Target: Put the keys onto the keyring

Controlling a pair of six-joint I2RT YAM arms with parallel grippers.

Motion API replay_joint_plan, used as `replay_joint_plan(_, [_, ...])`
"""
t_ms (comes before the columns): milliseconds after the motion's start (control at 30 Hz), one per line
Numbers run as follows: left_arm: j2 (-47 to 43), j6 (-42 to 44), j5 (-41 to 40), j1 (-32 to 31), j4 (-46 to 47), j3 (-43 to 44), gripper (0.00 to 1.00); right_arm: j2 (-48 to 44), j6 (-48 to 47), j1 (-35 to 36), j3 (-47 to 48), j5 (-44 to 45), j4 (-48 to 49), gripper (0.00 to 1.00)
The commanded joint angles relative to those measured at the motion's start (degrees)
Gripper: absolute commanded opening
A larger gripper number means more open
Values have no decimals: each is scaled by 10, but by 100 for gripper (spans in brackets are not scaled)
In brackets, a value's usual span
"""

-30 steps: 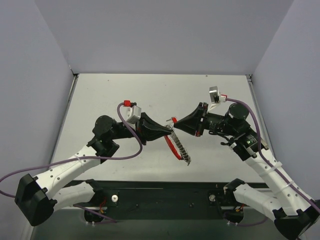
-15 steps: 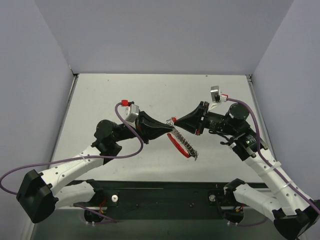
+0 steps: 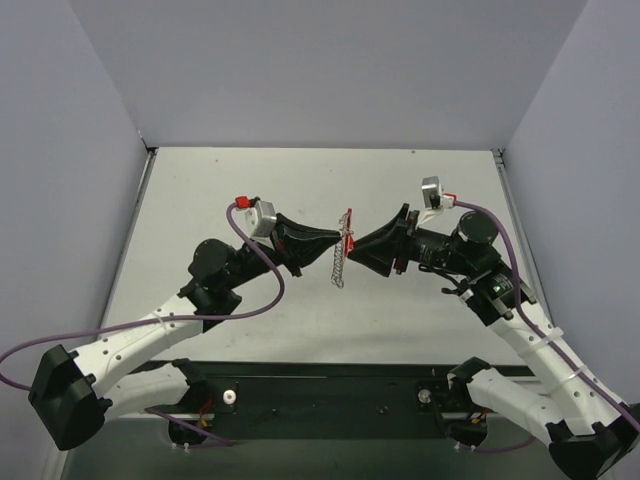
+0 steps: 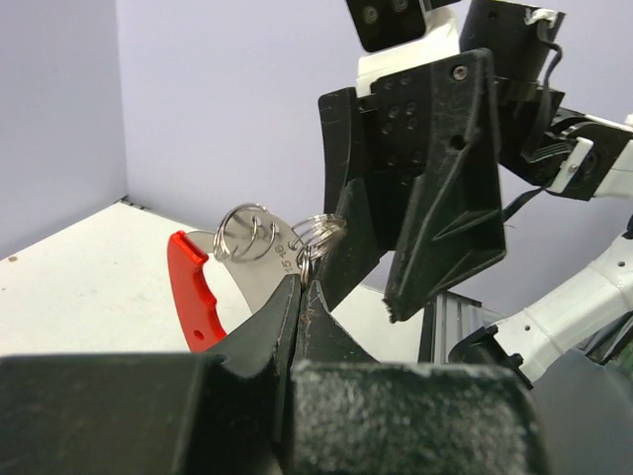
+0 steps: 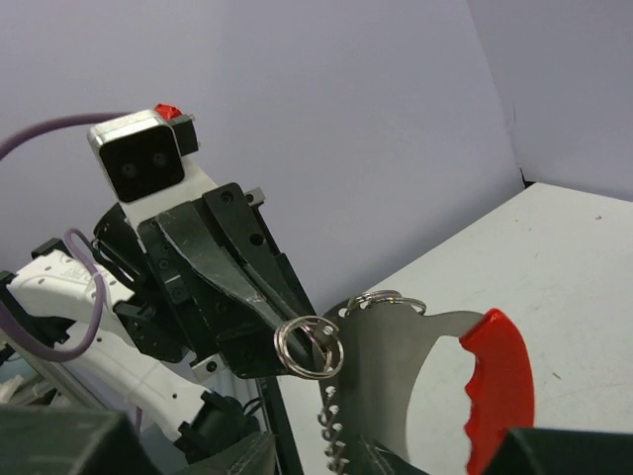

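Observation:
The keyring [image 3: 340, 268] hangs edge-on between the two gripper tips, above the table. Its red arc [image 4: 191, 297] and toothed grey plate [image 5: 435, 366] show in the wrist views. Two small silver split rings sit in its top edge. My left gripper [image 3: 340, 238] [image 4: 302, 285] is shut on one split ring [image 5: 309, 346], and the keyring hangs from it. My right gripper [image 3: 354, 244] [image 5: 391, 447] faces it tip to tip, jaws apart, with nothing between its fingers [image 4: 440, 178]. The tiny red-headed key is not visible in any view.
The grey table [image 3: 250, 190] lies under both arms, with purple-grey walls on three sides. The black base rail [image 3: 330, 385] runs along the near edge. Purple cables loop from each wrist.
My left gripper has risen and moved toward the far wall. The keyring swung from slanting down-right to hanging upright between the tips. My right gripper stayed almost in place.

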Motion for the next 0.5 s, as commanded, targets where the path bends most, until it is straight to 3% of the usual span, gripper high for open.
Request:
replay_joint_plan(0, [-17, 18, -36, -4, 4, 22, 0, -20, -5, -2, -2, 2, 25, 43])
replay_joint_plan(467, [-39, 21, -26, -3, -10, 22, 0, -25, -28, -1, -5, -6, 16, 74])
